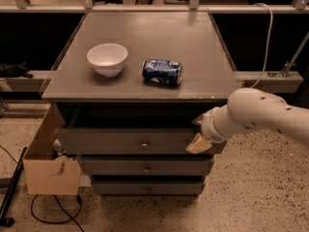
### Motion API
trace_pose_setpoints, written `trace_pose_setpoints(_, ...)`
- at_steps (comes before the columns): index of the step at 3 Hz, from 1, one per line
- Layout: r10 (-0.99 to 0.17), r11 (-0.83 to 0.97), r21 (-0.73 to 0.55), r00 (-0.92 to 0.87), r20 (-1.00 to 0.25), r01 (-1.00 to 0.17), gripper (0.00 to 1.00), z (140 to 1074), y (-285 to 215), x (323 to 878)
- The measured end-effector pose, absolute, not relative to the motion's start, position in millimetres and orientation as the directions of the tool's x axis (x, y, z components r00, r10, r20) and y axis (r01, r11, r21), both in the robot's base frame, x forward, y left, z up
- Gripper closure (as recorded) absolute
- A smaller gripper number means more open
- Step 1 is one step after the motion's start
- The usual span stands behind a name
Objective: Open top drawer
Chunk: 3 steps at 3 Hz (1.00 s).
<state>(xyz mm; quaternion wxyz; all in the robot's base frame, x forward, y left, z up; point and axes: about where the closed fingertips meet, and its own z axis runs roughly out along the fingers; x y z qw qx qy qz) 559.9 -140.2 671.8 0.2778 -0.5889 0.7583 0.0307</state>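
The top drawer (120,141) sat just under the cabinet top (145,28), its front standing out past the 2 narrower drawers (145,167) below, with a dark gap above it. The gripper (198,132) was at the front's right end; it was wide open and held nothing. On top sat a white bowl (107,58) and a blue can (162,72), near each other but apart.

I see a speckled beige terrazzo floor (256,197); a dark grey wooden cabinet (149,35) stands centre; an open tan cardboard box (50,177) sits just beside its left; lighting dim.
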Motion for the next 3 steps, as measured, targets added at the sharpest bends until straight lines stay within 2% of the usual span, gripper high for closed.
trace_pose_setpoints(1, -0.876, 0.304, -0.281, -0.152, -0.457, -0.91, 0.25, 671.8, -140.2, 559.9)
trace_pose_setpoints(2, -0.874, 0.31, -0.279, -0.158, -0.459, -0.909, 0.56, 666.5, -141.2, 559.5)
trace_pose_setpoints(3, -0.873, 0.315, -0.277, -0.162, -0.461, -0.908, 0.79, 667.3, -142.0, 559.1)
